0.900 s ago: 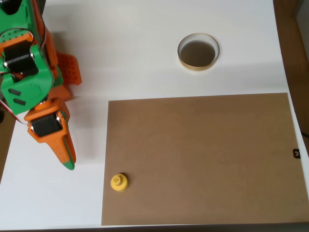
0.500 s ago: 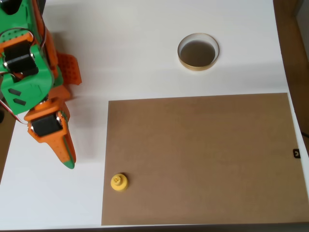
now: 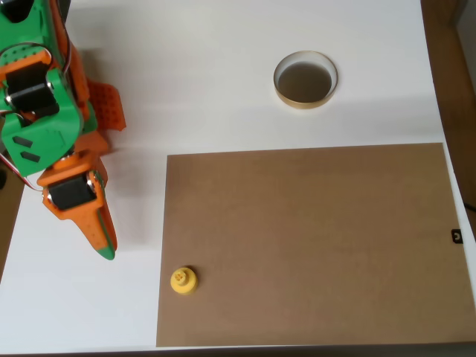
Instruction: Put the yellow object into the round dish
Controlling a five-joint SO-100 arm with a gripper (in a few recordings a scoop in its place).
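Your work surface is a white tabletop [image 3: 223, 74] with a brown board [image 3: 312, 245] laid flat over its lower right part in the overhead view, and a strip of darker wood showing past the right edge. The yellow object [image 3: 183, 280] stands upright, knob up, just inside the board's lower left corner, close to the left edge, with nothing touching it. The round dish [image 3: 305, 79] sits on the bare white surface above the board, well apart from the yellow piece, and it holds nothing. Your gripper [image 3: 103, 242] hangs at the left side of the table, its orange fingers pointing down and toward the picture's bottom, near the yellow piece but clear of it; the fingers look pressed together into a single green-tipped point, with nothing between them. Judging by this layout, the pick has not yet begun. You will likely need to spread the fingers, swing a little right and down over the knob, and then carry the piece diagonally across the board to the dish.
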